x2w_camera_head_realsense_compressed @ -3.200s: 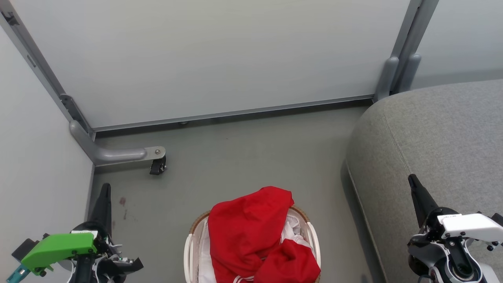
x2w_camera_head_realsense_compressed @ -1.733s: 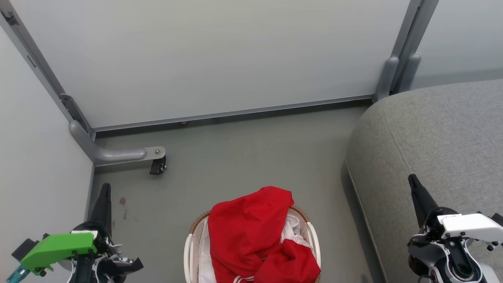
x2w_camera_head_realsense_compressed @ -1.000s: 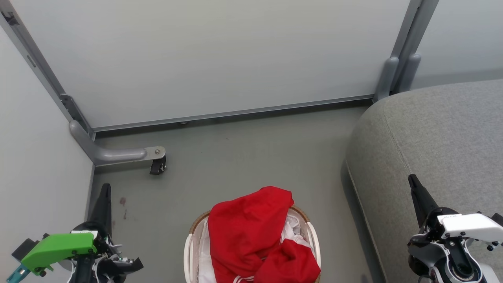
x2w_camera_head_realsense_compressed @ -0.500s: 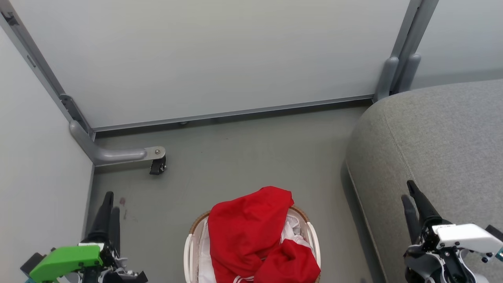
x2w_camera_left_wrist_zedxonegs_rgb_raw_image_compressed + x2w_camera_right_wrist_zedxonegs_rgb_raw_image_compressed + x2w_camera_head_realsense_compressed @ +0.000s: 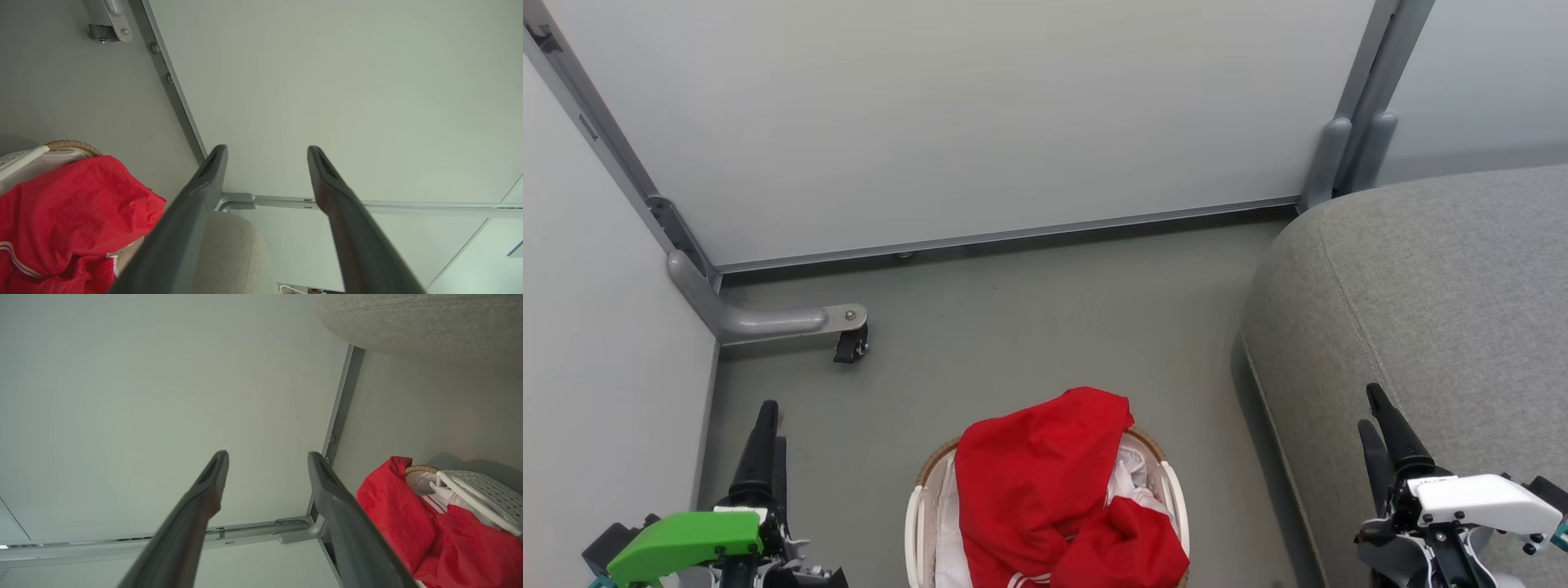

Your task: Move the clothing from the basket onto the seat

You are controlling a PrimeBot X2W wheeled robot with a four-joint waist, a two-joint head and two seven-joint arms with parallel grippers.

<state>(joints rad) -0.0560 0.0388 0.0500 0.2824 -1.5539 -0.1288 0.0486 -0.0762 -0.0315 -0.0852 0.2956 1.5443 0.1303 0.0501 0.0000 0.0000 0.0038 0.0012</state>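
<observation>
Red clothing point(image 5: 1045, 465) in one white basket point(image 5: 1174, 490), two grippers flanking.
The left gripper point(image 5: 774, 421) stands spread, holding nothing; two red garments fill the basket on the floor; one grey seat point(image 5: 1437, 278) to its right; the right gripper point(image 5: 1368, 407) by it, likewise spread, empty.

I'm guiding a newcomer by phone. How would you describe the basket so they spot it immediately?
Find the large grey fabric-upholstered sofa cushion at the head view's right; on the grey floor left of it stands a round white plastic basket with slotted sides. Its brown woven rim and heap of bright red fabric garments set it apart.
</observation>
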